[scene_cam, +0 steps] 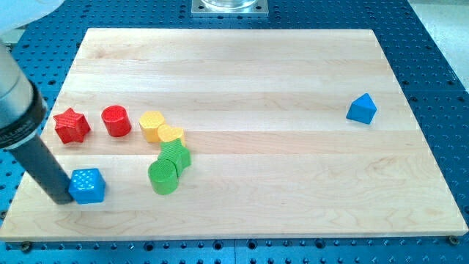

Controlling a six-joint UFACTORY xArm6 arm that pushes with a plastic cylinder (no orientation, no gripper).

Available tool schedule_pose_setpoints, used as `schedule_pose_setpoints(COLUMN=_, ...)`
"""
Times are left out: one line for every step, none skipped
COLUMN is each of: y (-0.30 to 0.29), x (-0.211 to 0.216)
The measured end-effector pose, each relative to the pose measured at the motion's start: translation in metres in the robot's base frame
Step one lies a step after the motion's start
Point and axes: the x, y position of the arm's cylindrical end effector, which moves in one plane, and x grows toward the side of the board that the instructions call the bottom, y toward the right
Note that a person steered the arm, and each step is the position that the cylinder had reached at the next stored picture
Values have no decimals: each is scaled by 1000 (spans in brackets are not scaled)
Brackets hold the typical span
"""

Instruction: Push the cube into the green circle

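1. You are looking at my tip (pixel 61 199), the bottom end of the dark rod, near the view's bottom left. It is touching the left side of the small blue cube block (pixel 88 185). There are no jaws here at all, only a plain rod, so nothing is being held.

2. The blue cube is sitting close to the front left corner of the pale wooden board (pixel 256 183). The round green cylinder block (pixel 163 176) is waiting to the cube's right, near but not touching.

3. To do this well, I think you should be pushing toward the view's right and a tiny bit up. Keep my tip behind the middle of the cube's side, or the cube may be spinning away.

4. Go slowly, because the green star block (pixel 176 153) is touching the green circle from behind.

5. Now counting, going farther back: one yellow heart block (pixel 171 133) and one yellow block (pixel 151 124) whose shape is hard to tell, one red cylinder block (pixel 116 121), one red star block (pixel 71 125).

6. Far off on the right, one blue pyramid block (pixel 361 108) is sitting alone. That is making eight blocks: two blue, two green, two yellow, two red.
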Motion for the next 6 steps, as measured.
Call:
schedule_pose_setpoints(y=4, x=-36)
schedule_pose_setpoints(y=9, x=-25)
schedule_pose_setpoints(y=13, x=-9)
schedule_pose_setpoints(y=35, x=4)
schedule_pose_setpoints(y=56, x=12)
schedule_pose_setpoints(y=66, x=14)
